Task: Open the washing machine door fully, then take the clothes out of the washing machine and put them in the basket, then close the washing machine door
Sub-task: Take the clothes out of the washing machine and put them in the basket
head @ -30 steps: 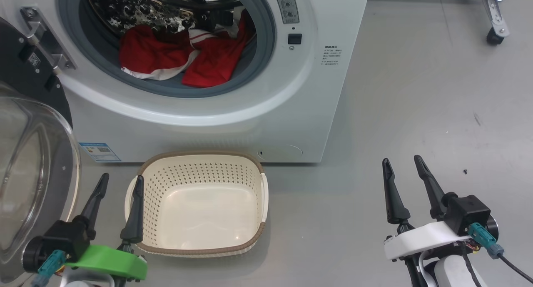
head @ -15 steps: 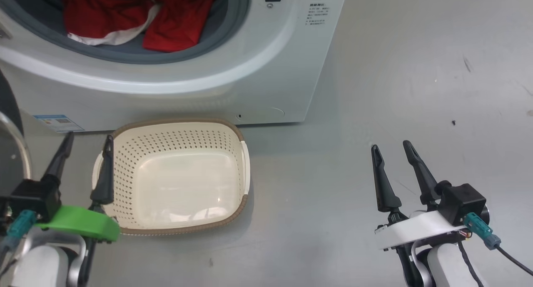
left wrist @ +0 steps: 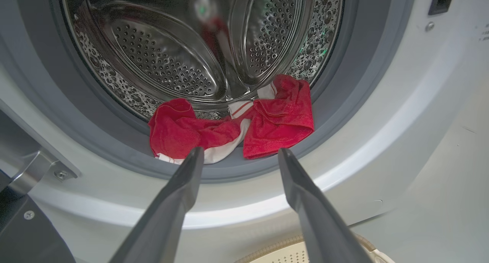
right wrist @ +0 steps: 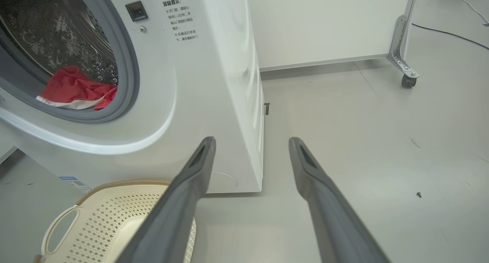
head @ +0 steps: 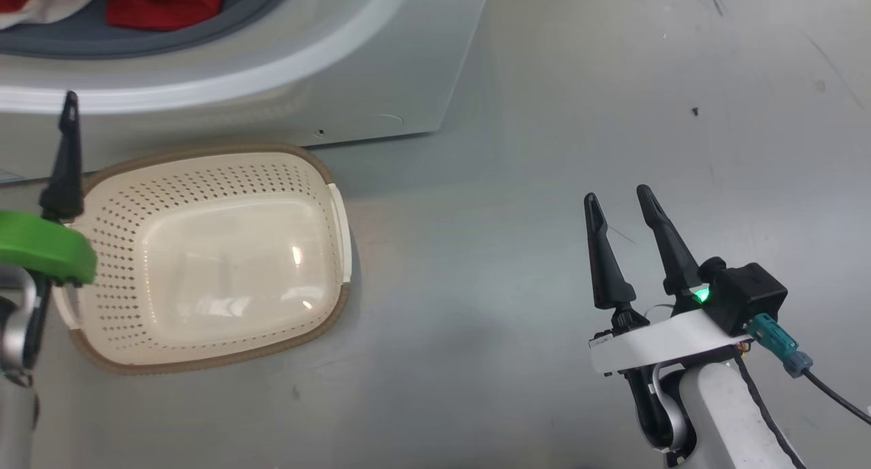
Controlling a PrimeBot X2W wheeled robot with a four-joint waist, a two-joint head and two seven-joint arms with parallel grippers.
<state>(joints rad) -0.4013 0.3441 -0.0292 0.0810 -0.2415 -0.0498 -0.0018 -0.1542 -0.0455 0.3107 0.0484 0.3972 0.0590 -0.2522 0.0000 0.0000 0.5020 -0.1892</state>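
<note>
— What sits in the washing machine (right wrist: 214, 64)?
— The clothes (left wrist: 229, 129): crumpled red fabric with white trim, lying at the bottom of the perforated steel drum (left wrist: 172, 64) and spilling onto the grey rubber seal (left wrist: 355, 83), mid-frame in the left wrist view.
— And the basket (head: 204, 180)?
— Cream plastic, rounded-rectangular, dotted with holes, with a brown woven-look rim; its glossy bottom lies bare. It stands on the grey floor (head: 544, 149) at the head view's lower left, just before the machine.
— The tools?
— The left gripper (left wrist: 240, 151) is spread wide and empty, pointing at the clothes; the right gripper (head: 616, 193) is likewise released, over the floor at lower right
</note>
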